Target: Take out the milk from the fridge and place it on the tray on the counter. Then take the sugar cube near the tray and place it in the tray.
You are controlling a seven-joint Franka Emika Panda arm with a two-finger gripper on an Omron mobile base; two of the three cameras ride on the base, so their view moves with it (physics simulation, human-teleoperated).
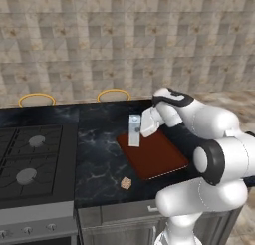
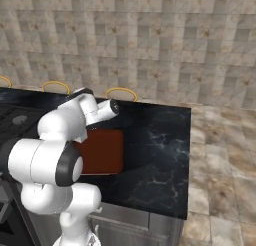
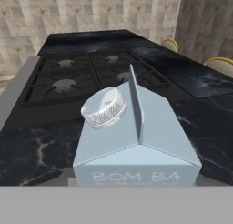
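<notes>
Milk (image 1: 134, 130) stands upright at tray's (image 1: 159, 157) far-left corner, gripper (image 1: 145, 125) beside it (finger state: cannot tell); releasing here risks it tipping onto counter (image 1: 99, 159).
</notes>
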